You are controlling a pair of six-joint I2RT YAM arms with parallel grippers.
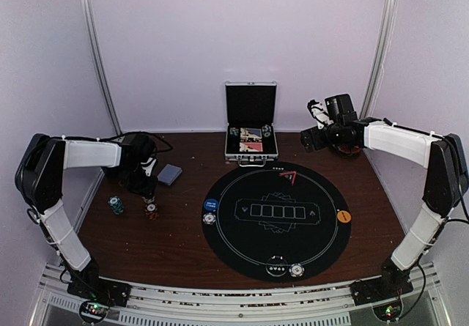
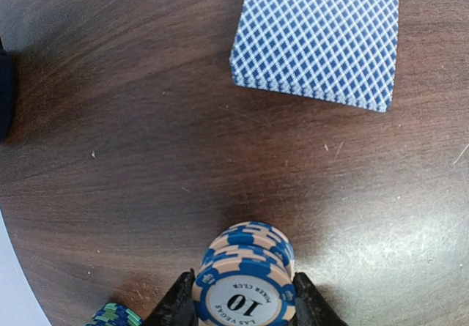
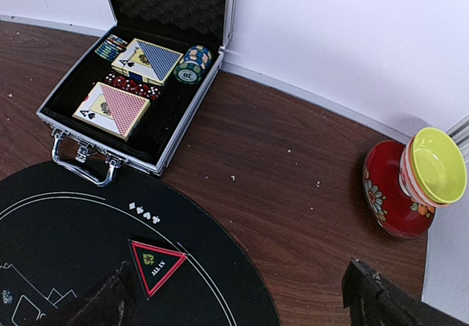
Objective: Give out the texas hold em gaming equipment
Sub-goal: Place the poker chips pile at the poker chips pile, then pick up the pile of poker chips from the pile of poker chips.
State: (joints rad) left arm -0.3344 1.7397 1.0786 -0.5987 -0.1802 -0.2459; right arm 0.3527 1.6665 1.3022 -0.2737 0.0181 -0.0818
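Observation:
In the left wrist view, my left gripper (image 2: 245, 304) is shut on a short stack of blue-and-cream poker chips (image 2: 248, 264); the top chip is marked 10 and a black finger presses each side. The stack (image 1: 152, 210) stands on the wooden table. A teal chip stack (image 1: 116, 205) lies just to its left. A blue-backed deck of cards (image 2: 319, 36) lies beyond it. My right gripper (image 3: 238, 304) hangs open above the mat's far edge, holding nothing.
The open silver case (image 3: 139, 84) at the back holds card boxes, dice and chips. The round black mat (image 1: 282, 216) carries a blue button (image 1: 211, 204), an orange button (image 1: 344, 216), chips (image 1: 296, 270) and an ALL IN triangle (image 3: 154, 264). A red plate with a stack of bowls stands far right.

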